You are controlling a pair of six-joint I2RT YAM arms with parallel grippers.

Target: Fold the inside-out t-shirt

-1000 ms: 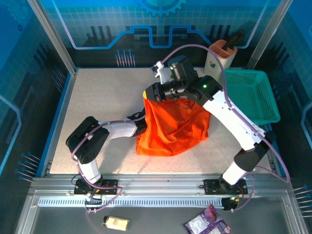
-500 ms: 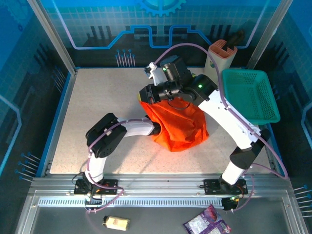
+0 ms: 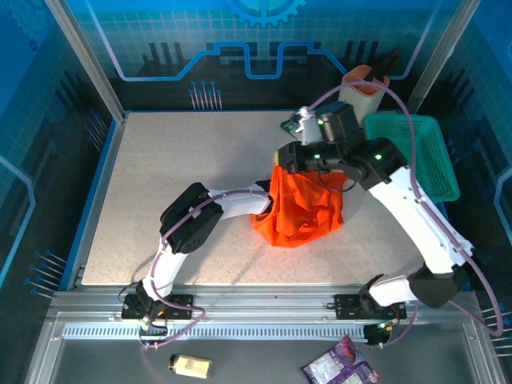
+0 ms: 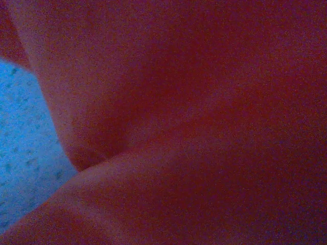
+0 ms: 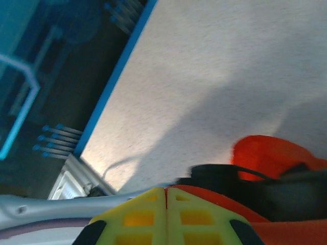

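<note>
By my judgement the folding has hardly begun. No panel lies flat, 0 folds are made, and the garment must first be spread out.

Nearest, the left arm [image 3: 228, 206] reaches low across the table [image 3: 160, 176] and ends inside the cloth. Its wrist camera is pressed against orange fabric, so I cannot tell whether the left fingers are wide or narrow.

Just beyond, right of the table's middle, the inside-out t-shirt [image 3: 302, 210] sits as 1 bunched heap. Its lower part rests on the table and its top is drawn up to a peak. It is plain bright orange, soft and deeply creased, with neither sleeves nor collar to be made out.

At that peak the right fingers [image 5: 138, 217] are pressed together, apparently pinching the cloth. Farther right stands a teal basket [image 3: 416, 160], apart from the shirt.
</note>
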